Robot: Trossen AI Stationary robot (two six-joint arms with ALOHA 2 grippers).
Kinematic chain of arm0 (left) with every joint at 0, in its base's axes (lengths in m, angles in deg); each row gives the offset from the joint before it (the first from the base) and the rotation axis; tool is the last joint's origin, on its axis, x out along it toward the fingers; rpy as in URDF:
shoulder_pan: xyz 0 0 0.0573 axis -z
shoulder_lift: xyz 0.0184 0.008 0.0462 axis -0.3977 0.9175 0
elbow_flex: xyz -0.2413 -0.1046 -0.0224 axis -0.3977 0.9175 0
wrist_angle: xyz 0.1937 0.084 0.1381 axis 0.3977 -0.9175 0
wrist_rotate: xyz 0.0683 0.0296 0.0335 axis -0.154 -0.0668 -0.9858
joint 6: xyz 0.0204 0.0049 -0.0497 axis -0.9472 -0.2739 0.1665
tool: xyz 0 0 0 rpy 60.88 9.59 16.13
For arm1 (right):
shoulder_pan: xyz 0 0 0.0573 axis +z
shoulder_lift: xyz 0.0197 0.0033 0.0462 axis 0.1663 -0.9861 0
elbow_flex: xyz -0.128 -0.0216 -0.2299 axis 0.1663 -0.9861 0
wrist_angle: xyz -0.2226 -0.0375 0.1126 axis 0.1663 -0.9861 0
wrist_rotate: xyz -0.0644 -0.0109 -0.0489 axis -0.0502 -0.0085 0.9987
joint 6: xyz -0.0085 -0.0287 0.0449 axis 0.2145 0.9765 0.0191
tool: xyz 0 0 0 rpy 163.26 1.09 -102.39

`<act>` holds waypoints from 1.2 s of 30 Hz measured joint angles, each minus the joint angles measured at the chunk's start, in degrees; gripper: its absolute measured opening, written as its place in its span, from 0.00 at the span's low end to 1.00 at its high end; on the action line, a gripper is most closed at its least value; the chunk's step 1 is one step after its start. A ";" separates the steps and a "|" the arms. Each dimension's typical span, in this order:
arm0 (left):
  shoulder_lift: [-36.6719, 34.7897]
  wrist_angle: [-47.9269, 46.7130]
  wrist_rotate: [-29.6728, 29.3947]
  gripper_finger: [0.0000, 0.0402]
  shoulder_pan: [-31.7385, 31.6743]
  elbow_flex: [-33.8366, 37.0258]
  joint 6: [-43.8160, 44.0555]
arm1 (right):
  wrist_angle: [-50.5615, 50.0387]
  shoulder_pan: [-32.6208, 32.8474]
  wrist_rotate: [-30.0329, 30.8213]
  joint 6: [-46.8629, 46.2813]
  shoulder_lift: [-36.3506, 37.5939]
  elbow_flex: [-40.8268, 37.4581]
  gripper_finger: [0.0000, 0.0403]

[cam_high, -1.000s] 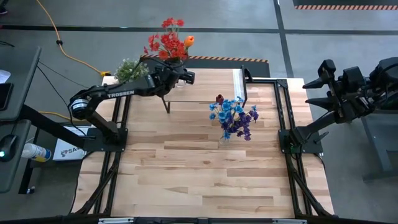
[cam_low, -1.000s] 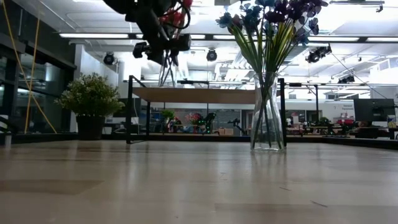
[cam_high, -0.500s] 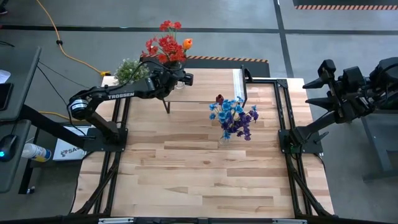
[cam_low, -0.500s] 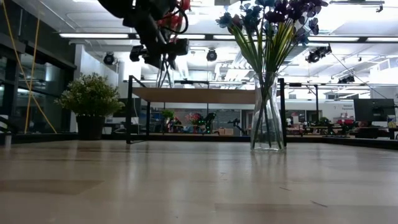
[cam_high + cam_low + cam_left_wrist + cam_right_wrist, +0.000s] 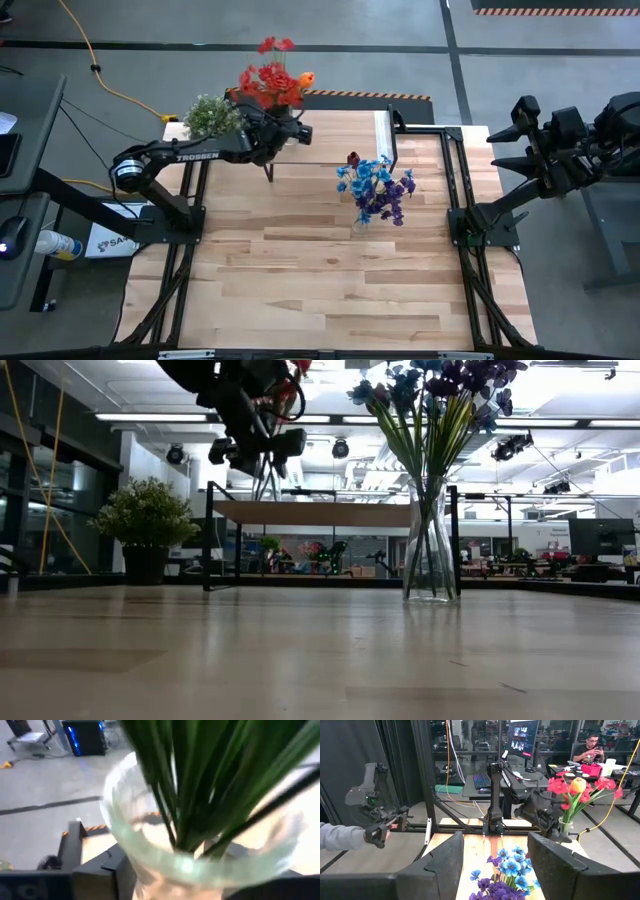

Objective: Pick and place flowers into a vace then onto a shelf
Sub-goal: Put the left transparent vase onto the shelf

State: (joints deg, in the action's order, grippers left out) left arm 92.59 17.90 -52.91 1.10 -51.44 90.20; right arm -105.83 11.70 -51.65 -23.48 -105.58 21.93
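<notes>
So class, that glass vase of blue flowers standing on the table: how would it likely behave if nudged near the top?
The vase looks tall and narrow, with long stems and blue flowers spreading high above it, so it probably tips easily. Being clear glass, it is likely slippery and breakable.

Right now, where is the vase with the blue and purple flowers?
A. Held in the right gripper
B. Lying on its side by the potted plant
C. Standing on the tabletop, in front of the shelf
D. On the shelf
C: the glass vase of blue and purple flowers stands upright on the tabletop in front of the shelf, with no gripper touching it; the right gripper waits off the table's side.
</notes>
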 joint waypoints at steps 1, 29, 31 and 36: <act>0.10 -0.28 0.13 0.65 0.27 0.04 0.35 | 0.00 -0.02 0.00 0.00 0.00 0.00 0.52; -1.38 -5.44 -3.49 0.66 3.64 -0.10 0.90 | 0.02 0.00 -0.39 -0.53 0.02 0.00 0.53; -1.37 -5.65 -3.49 0.66 3.64 -0.10 0.92 | 0.02 -0.02 -0.39 -0.48 0.02 0.00 0.53; -1.37 -5.68 -3.49 0.66 3.64 -0.10 0.90 | 0.02 0.00 -0.42 -0.48 0.02 0.00 0.52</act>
State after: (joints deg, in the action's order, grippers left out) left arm 91.22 12.22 -56.39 4.74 -51.54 91.10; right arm -105.81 11.70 -52.06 -23.96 -105.56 21.93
